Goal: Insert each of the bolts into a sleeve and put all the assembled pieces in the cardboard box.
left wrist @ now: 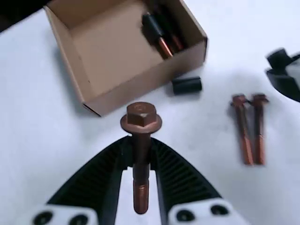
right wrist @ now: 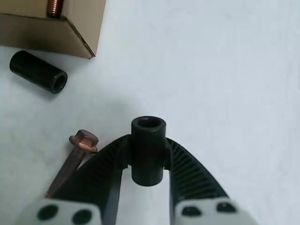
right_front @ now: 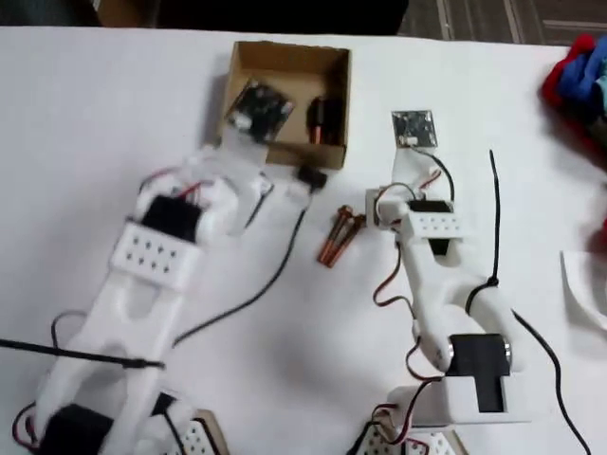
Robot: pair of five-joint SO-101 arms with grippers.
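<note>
Overhead, noted a cardboard box (right_front: pixel 285 49) at the far side of the white counter (right_front: pixel 95 114), assembled pieces (right_front: pixel 321 121) inside by one wall. Found a loose sleeve (right_front: pixel 311 177) just in front of the box and a bolt pair (right_front: pixel 340 235) lying side by side nearer the middle. Logged a red and blue object (right_front: pixel 579 68) at the counter's right edge, well apart. Recorded the left arm (right_front: pixel 152 256) stretched from the near left corner to the box front, wrist board (right_front: pixel 258 109) overlapping the box wall; the right arm (right_front: pixel 432 246) stretched straight out from its base, just beside the bolt pair.

From the left wrist, found the left claw (left wrist: pixel 140 145) closed on a copper bolt (left wrist: pixel 140 119), gripped by the shank, head up, threaded end hanging below the grip. Beyond, saw the box (left wrist: pixel 140 82) with the assembled pieces (left wrist: pixel 161 30) in its near right corner, the loose sleeve (left wrist: pixel 186 85) lying just outside its near wall, and the bolt pair (left wrist: pixel 248 129) farther along the counter.

From the right wrist, found the right claw (right wrist: pixel 148 145) closed on a black sleeve (right wrist: pixel 148 157), upright, bore open at the top. Beyond, saw the loose sleeve (right wrist: pixel 38 71) lying on its side near a box corner (right wrist: pixel 51 33), one bolt of the pair (right wrist: pixel 75 159) lying just beside the claw, and a copper threaded tip (right wrist: pixel 54 7) over the box wall; could not tell what carries it.
</note>
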